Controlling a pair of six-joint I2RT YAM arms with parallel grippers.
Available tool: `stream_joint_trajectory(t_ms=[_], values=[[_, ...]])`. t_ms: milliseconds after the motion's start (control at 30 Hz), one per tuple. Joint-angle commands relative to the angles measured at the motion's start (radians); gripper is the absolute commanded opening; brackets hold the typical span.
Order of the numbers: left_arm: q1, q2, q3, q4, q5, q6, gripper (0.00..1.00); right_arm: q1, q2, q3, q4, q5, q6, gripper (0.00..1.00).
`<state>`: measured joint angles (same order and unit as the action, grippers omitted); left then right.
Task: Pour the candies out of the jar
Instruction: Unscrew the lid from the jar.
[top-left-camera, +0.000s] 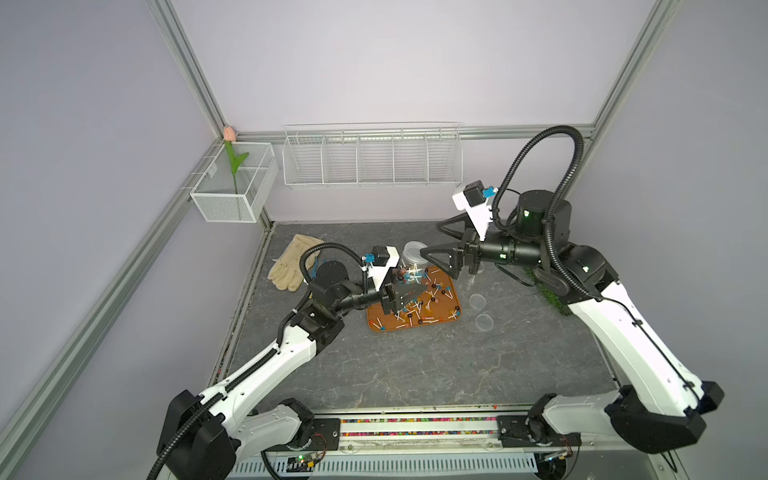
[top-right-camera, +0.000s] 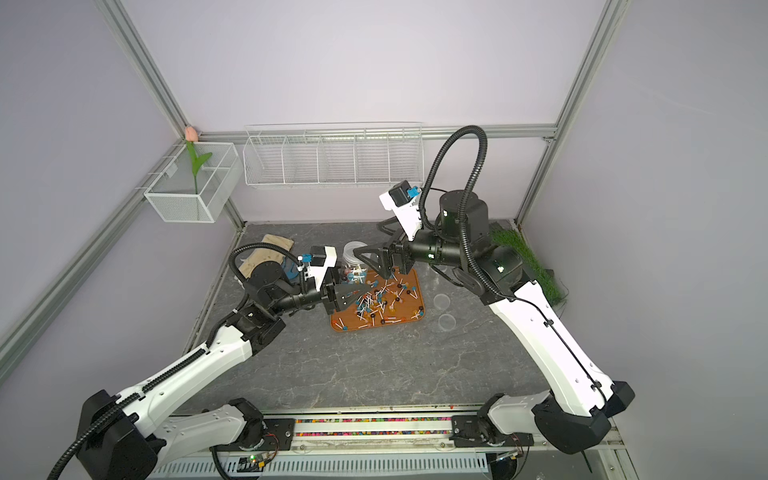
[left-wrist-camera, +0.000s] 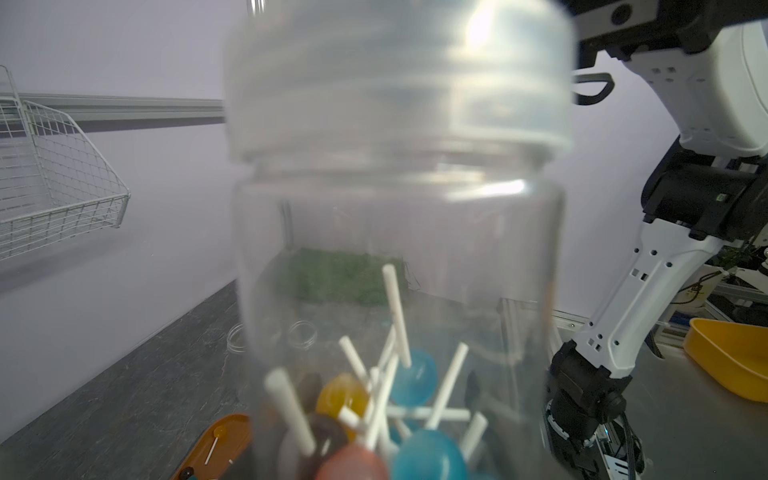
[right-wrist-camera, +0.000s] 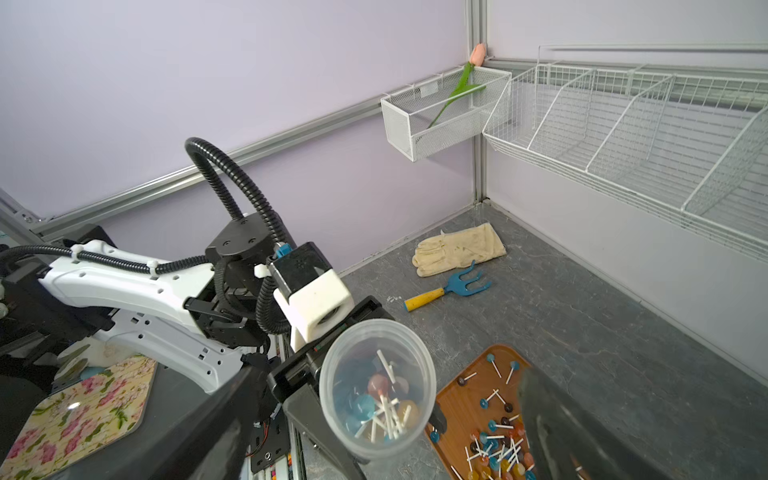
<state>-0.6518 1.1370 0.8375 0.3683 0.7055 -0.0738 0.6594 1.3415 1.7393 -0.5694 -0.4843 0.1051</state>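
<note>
The near half of the surface lies bare. Farther back the tray of candies fills the middle, the jar raised over its far left edge. Two clear lids lie just right of the tray. A glove and a rake crowd the far left corner; a grass mat lines the right edge.

Even, soft light throughout; the jar looks blurred close-up, with glare seemingly on its neck.
</note>
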Motion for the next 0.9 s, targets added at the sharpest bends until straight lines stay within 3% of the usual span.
stream_joint_trajectory(t_ms=[0, 467, 867], values=[[0.004, -0.01, -0.01, 0.025, -0.015, 0.008, 0.54, 0.025, 0.018, -0.012, 0.047, 0.027, 0.053, 0.99], [0.004, -0.005, -0.013, 0.034, -0.023, 0.012, 0.54, 0.076, 0.099, 0.017, 0.041, 0.083, 0.062, 0.87], [0.004, -0.003, -0.008, 0.032, -0.021, 0.013, 0.54, 0.082, 0.113, 0.042, 0.014, 0.065, 0.016, 0.53]])
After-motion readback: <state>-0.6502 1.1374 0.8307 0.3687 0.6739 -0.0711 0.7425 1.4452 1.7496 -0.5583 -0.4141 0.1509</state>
